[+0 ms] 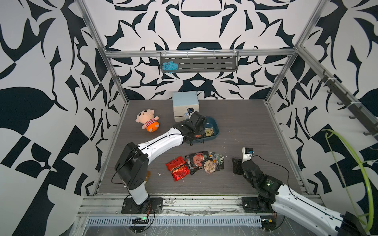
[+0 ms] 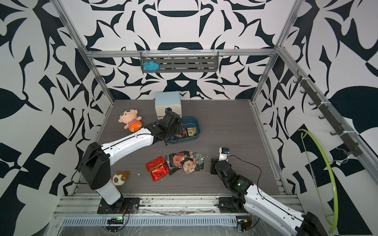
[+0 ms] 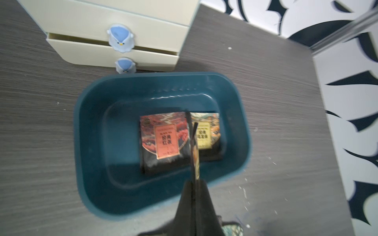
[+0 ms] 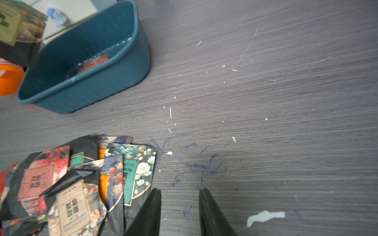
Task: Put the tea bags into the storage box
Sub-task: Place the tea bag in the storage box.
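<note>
Toward the left edge of the bench point(image 1: 255, 126) lies one plush doll point(image 1: 147, 120). A second, smaller plush toy point(image 2: 120, 178) sits by the front-left corner, beside the left arm's base. From there the left arm stretches toward the back edge, where the storage box point(image 3: 90, 147) stands just in front of the single drawer cabinet point(image 1: 184, 102).

The left gripper point(image 3: 194, 185) hangs over the box's rim on the side facing the front edge. Its jaws are pinched tight on one held sachet point(image 3: 194, 151), which shows edge-on and dangles over the inside. Two tea bags already lie flat on the box floor, side by side: a red-label sachet point(image 3: 164, 141) and a yellow-label sachet point(image 3: 204, 134).

I judge the step in hand to be the drop. The next move calls only for the jaws to part while the sachet hangs within the walls, perhaps a shade lower so it clears the rim.

Further right, about midway along the bench and nearer the front edge, the rest wait in a heap point(image 1: 204, 163). It starts with two red foil sachets point(image 1: 174, 163), then dark patterned sachets point(image 4: 131, 173) piled over one another. I make out at least six of these, too overlapped for a sure count.

Just beside the heap's right end the right gripper point(image 4: 180, 193) hovers over bare bench, jaws partly apart and holding nothing. I'd guess the next pick comes from that edge of the heap.
</note>
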You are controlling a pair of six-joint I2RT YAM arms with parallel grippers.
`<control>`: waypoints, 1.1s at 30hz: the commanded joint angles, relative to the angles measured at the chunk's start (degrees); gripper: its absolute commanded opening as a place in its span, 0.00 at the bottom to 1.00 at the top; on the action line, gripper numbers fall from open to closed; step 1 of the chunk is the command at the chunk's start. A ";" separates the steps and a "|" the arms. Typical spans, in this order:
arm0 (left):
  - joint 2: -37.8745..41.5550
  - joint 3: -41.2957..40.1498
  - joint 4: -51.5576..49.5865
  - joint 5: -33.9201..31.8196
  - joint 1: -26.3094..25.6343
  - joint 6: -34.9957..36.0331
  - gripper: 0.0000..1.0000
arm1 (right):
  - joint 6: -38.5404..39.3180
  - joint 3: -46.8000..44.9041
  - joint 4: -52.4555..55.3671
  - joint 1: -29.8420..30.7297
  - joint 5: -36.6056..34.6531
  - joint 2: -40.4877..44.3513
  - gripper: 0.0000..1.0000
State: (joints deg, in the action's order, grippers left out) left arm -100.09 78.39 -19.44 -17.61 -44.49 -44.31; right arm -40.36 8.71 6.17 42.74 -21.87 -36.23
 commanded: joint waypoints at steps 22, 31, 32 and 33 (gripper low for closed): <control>-9.07 4.25 -7.36 1.06 4.23 2.50 0.22 | 1.60 2.44 -4.68 0.25 0.48 -3.97 0.35; 5.35 -5.48 -10.11 -5.13 4.23 -0.18 0.50 | 1.73 2.38 -3.89 0.24 0.78 -2.85 0.35; 7.63 -7.36 -9.71 -4.60 4.22 -0.92 0.52 | 1.69 2.36 -3.75 0.28 0.86 -2.72 0.35; 9.69 -9.11 -9.55 -3.76 4.19 -1.80 0.52 | 1.71 2.34 -3.69 0.24 1.03 -2.60 0.35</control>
State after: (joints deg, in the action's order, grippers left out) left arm -95.72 72.66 -27.90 -20.53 -40.49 -43.90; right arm -39.24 9.17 3.18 42.74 -20.64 -39.64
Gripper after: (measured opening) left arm 0.516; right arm 0.354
